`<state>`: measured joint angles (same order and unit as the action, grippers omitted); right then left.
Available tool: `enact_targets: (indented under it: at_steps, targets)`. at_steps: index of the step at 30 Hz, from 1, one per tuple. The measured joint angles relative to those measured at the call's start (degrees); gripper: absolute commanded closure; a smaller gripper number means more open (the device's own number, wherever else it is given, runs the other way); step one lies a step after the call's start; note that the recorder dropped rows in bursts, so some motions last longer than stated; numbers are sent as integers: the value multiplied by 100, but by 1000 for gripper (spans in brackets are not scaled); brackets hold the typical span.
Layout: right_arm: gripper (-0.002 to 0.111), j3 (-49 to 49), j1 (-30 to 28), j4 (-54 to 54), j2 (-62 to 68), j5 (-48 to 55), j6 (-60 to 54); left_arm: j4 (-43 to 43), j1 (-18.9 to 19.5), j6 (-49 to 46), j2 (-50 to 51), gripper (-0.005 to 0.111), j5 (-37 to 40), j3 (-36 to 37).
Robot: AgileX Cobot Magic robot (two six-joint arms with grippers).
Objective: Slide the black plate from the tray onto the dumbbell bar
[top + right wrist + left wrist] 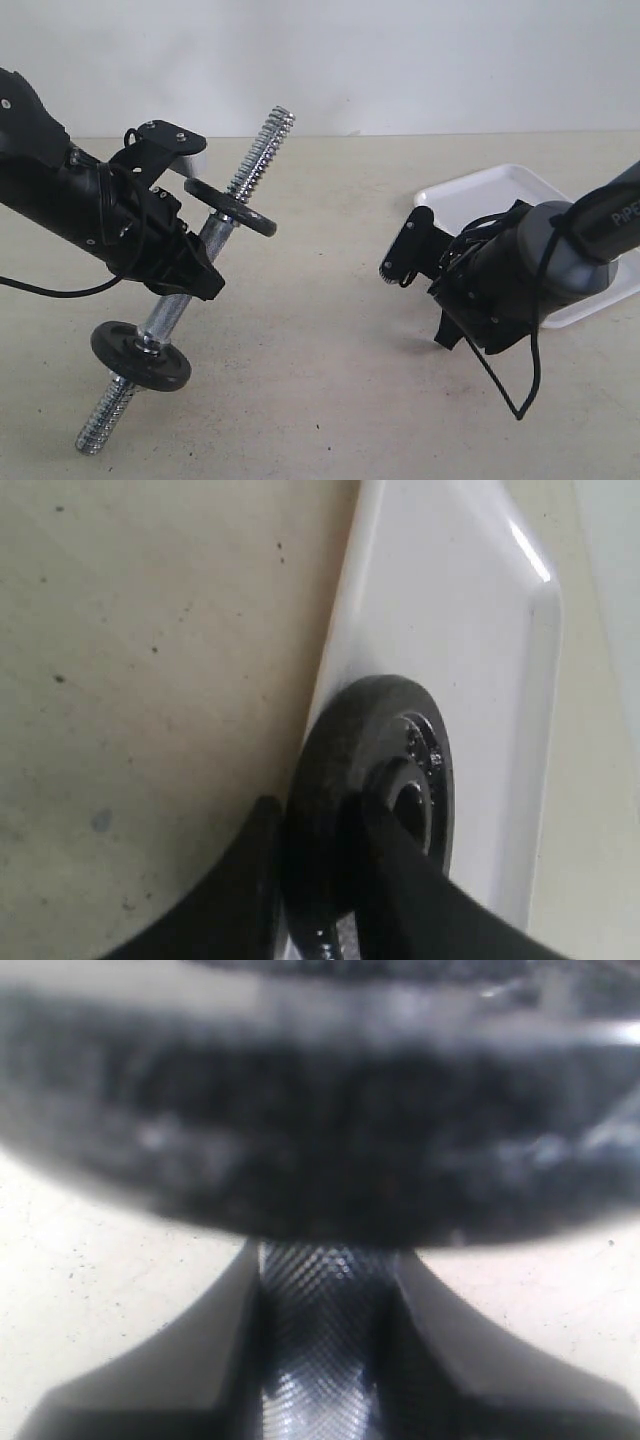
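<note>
My left gripper (pixel 200 278) is shut on the knurled middle of the dumbbell bar (pixel 255 150) and holds it tilted above the table. One black disc (pixel 230 208) sits just above the grip. Another black disc (pixel 140 356), backed by a chrome nut, sits below it. The left wrist view shows the knurled bar (pixel 320 1350) between the fingers, under a blurred black disc (pixel 320 1130). My right gripper (pixel 320 825) is shut on the black plate (pixel 340 750), which stands on edge over the rim of the white tray (pixel 450 630). In the exterior view the right arm hides the plate.
The white tray (pixel 500 190) lies at the back right, partly under the right arm (pixel 530 265). Beige tabletop (pixel 320 330) lies between the two arms. A black cable (pixel 520 400) loops below the right arm. A plain white wall stands behind the table.
</note>
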<state>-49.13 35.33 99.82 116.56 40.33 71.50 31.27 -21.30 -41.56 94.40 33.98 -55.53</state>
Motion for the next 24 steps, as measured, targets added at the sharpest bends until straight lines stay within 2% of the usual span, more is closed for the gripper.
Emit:
enact_targets:
  at_steps: [24]
  targets:
    - [108, 0, -21, -181, -633, 105, -204, 0, 0, 0, 0, 102, 0, 0]
